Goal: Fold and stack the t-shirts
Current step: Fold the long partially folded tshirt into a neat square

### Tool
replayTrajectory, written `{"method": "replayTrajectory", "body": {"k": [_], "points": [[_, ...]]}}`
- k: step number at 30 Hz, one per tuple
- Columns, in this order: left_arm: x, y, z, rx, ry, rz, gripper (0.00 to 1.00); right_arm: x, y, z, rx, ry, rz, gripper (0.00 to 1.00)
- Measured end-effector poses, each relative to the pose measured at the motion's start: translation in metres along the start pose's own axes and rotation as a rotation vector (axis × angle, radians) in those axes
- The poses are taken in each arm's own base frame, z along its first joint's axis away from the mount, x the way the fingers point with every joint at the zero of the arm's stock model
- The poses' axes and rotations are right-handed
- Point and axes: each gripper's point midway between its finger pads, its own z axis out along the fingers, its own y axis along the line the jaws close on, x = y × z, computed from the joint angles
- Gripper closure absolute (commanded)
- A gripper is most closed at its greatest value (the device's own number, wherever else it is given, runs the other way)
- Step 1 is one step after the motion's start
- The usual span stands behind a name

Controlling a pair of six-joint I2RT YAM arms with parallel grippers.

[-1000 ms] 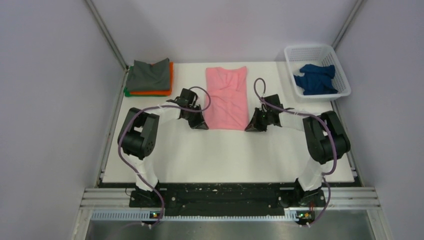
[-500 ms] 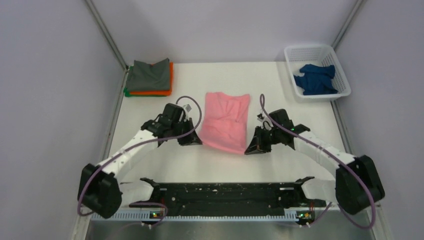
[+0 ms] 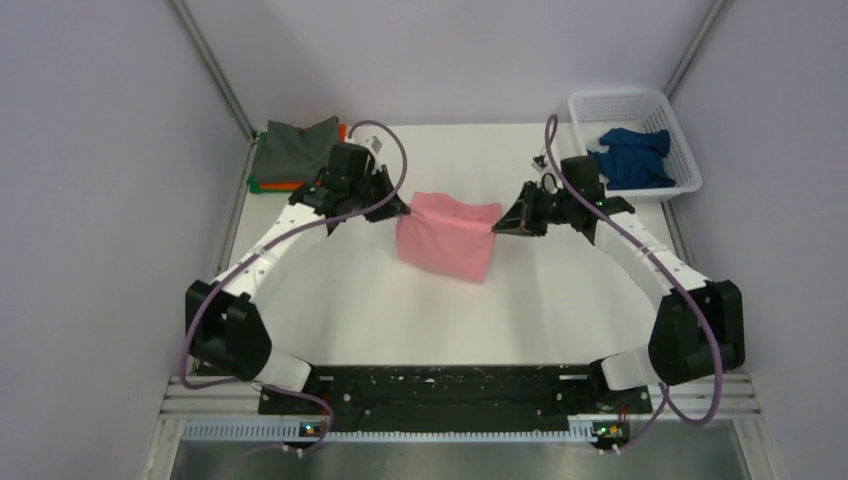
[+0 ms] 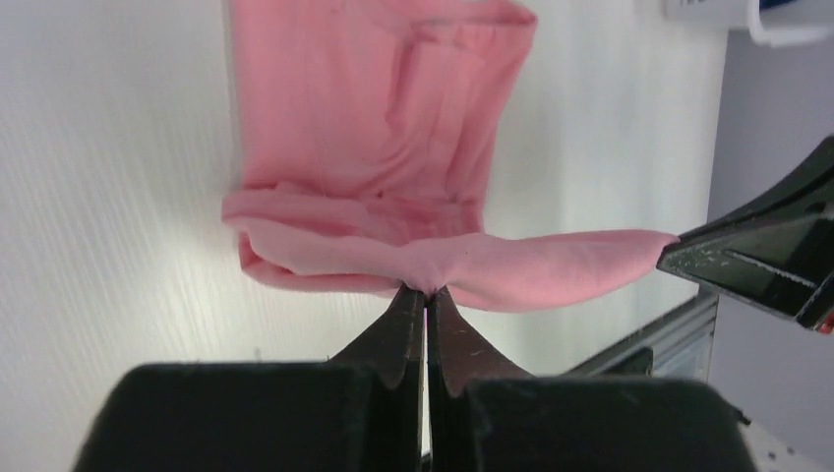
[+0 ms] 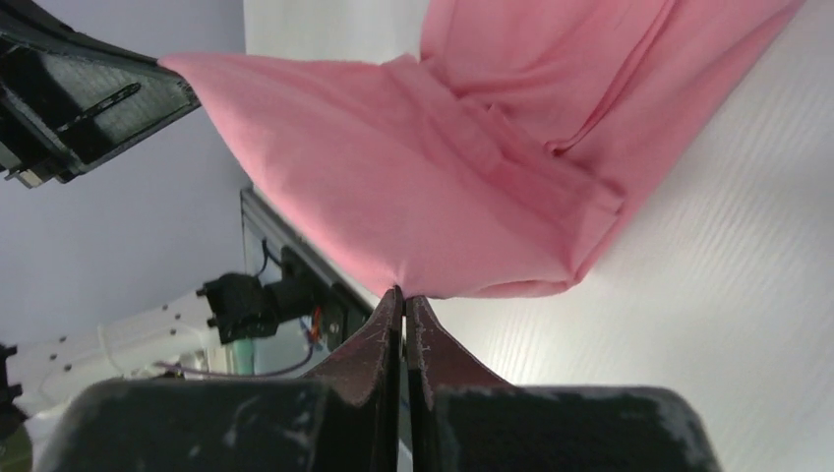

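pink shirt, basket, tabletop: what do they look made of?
The pink shirt is soft matte cloth, probably a cotton knit: it drapes and creases where lifted. The basket is white plastic, going by its moulded lattice walls. The tabletop is white, matte and finely ribbed in the wrist views; the material is unclear.

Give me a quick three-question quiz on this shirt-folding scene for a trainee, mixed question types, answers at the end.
1. True or false: the left gripper and the right gripper are both shut on the pink t-shirt.
2. Where is the navy t-shirt? A) in the white basket B) held by the left gripper C) under the pink t-shirt.
3. Fill in: the top shirt of the folded stack is ____ in colour.
Key: 1 true; 2 A; 3 dark grey.
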Motion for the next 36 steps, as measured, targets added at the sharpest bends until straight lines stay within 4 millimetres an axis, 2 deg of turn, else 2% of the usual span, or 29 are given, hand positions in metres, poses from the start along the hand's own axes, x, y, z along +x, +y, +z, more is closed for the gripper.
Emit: {"method": "replayTrajectory", "body": {"k": [4,8,11,19,23,25,26,27,29,30,31,32,36], "points": [[-0.044,0.005,0.030,-0.035,-0.052,-0.001,1.00,-0.036,-0.021,0.003,0.042,-0.061,0.023,1.00],[-0.069,0.009,0.053,-0.050,-0.067,0.011,1.00,-0.065,-0.034,0.010,0.056,-0.093,0.027,1.00],[-0.085,0.012,0.075,-0.055,-0.066,0.023,1.00,-0.080,-0.044,0.017,0.064,-0.104,0.035,1.00],[-0.108,0.030,0.129,-0.082,-0.034,0.039,1.00,-0.108,-0.093,0.040,0.115,-0.102,0.105,1.00],[-0.111,0.039,0.155,-0.096,-0.011,0.042,1.00,-0.119,-0.117,0.052,0.134,-0.100,0.131,1.00],[-0.108,0.046,0.167,-0.109,0.009,0.036,1.00,-0.121,-0.128,0.058,0.139,-0.098,0.139,0.93],[-0.107,0.049,0.171,-0.113,0.017,0.034,0.93,-0.123,-0.133,0.061,0.141,-0.096,0.141,0.86],[-0.105,0.053,0.177,-0.122,0.032,0.028,0.75,-0.125,-0.137,0.064,0.140,-0.092,0.144,0.72],[-0.104,0.059,0.186,-0.133,0.050,0.028,0.23,-0.132,-0.149,0.072,0.145,-0.085,0.137,0.36],[-0.104,0.061,0.190,-0.131,0.062,0.017,0.05,-0.135,-0.153,0.074,0.149,-0.086,0.143,0.24],[-0.106,0.063,0.192,-0.127,0.069,0.013,0.02,-0.140,-0.158,0.076,0.162,-0.088,0.133,0.06],[-0.108,0.066,0.192,-0.126,0.074,0.002,0.01,-0.143,-0.161,0.076,0.176,-0.091,0.131,0.02],[-0.114,0.073,0.183,-0.121,0.070,-0.024,0.01,-0.154,-0.160,0.065,0.223,-0.120,0.079,0.01]]}}
